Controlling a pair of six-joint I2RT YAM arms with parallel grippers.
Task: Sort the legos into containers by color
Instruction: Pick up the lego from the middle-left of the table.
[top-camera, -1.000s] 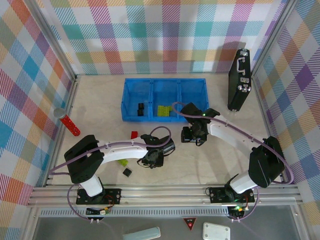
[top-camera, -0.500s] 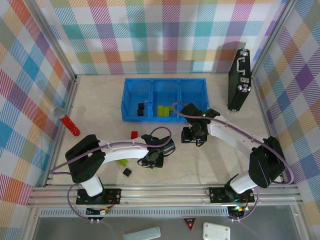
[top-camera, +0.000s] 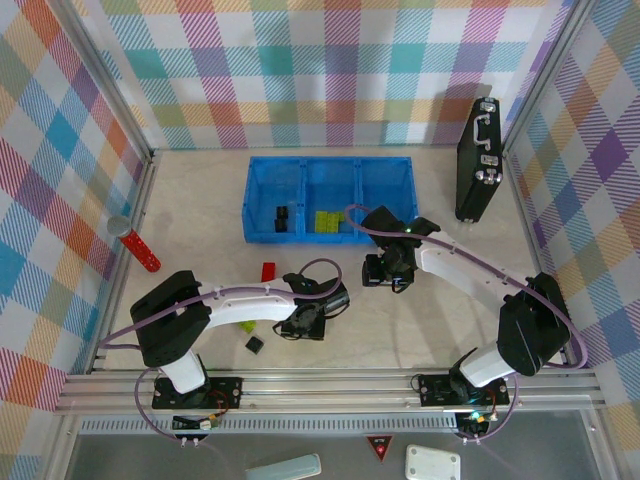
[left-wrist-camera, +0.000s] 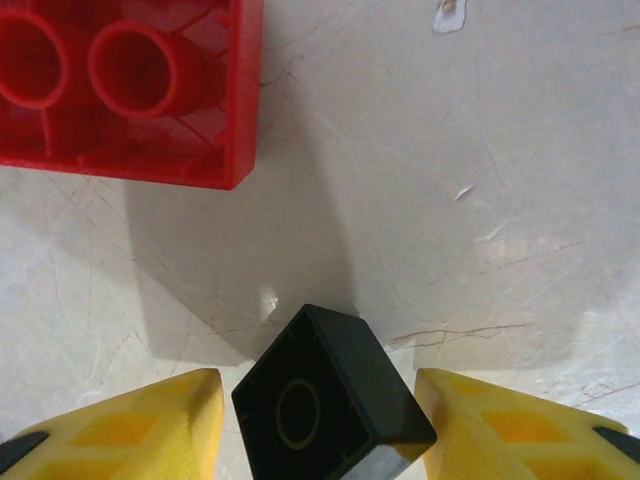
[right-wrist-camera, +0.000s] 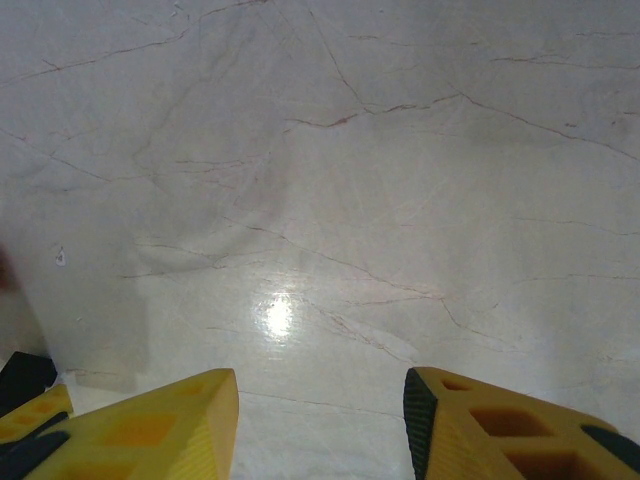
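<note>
A small black lego (left-wrist-camera: 335, 395) lies tilted, hollow side up, between the yellow fingers (left-wrist-camera: 150, 425) of my left gripper (left-wrist-camera: 315, 420), which stands open with gaps on both sides of it. A red lego (left-wrist-camera: 130, 90) lies studs down just beyond it. From above, the left gripper (top-camera: 305, 322) sits low at the table's middle front. My right gripper (top-camera: 385, 275) hangs open over bare table near the blue tray of containers (top-camera: 262, 170), with nothing between its fingers (right-wrist-camera: 150, 430). Black legos (top-camera: 282, 218) lie in the left compartment and green legos (top-camera: 326, 221) in the middle one. Loose on the table are a red lego (top-camera: 268, 270), a black lego (top-camera: 255, 344) and a green lego (top-camera: 245, 325).
A black case (top-camera: 478, 160) stands upright at the back right. A red cylinder with a grey cap (top-camera: 140, 250) stands at the left edge. Patterned walls close in the table on three sides.
The left gripper's jaws have opened and the gripper has shifted slightly toward the near edge. The right arm has not moved.
</note>
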